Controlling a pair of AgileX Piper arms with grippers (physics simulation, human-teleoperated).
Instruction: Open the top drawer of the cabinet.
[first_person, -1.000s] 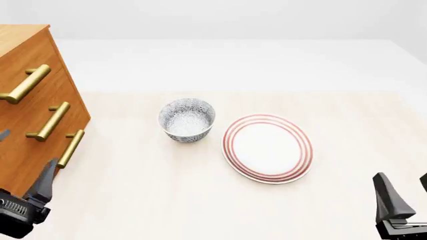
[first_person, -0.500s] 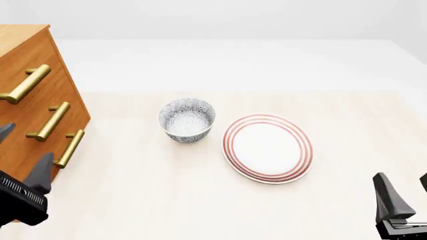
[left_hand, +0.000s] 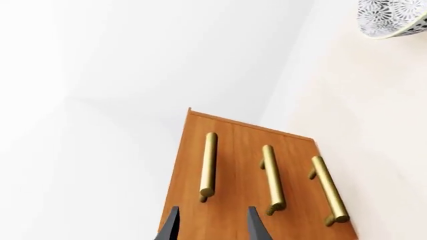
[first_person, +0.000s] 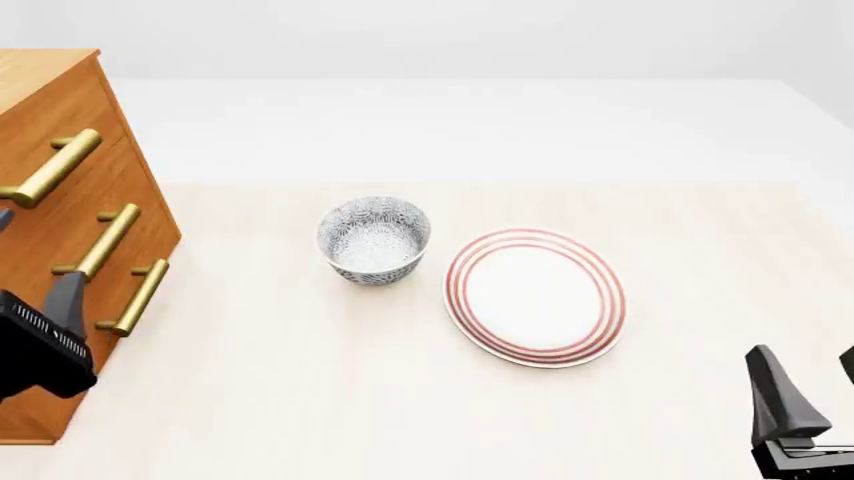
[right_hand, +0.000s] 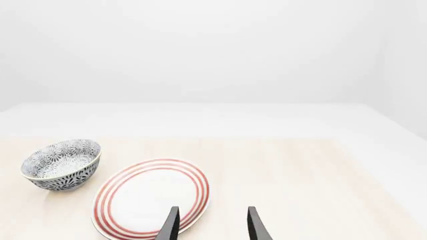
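Left gripper (left_hand: 210, 225) faces cabinet's (left_hand: 233, 150) gold handles

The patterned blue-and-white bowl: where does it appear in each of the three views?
Front view: patterned blue-and-white bowl near the centre, left of the red-ringed white plate.
Left wrist view: only its edge, in a corner.
Right wrist view: bowl beside the plate.
Shared landmark: the bowl itself.
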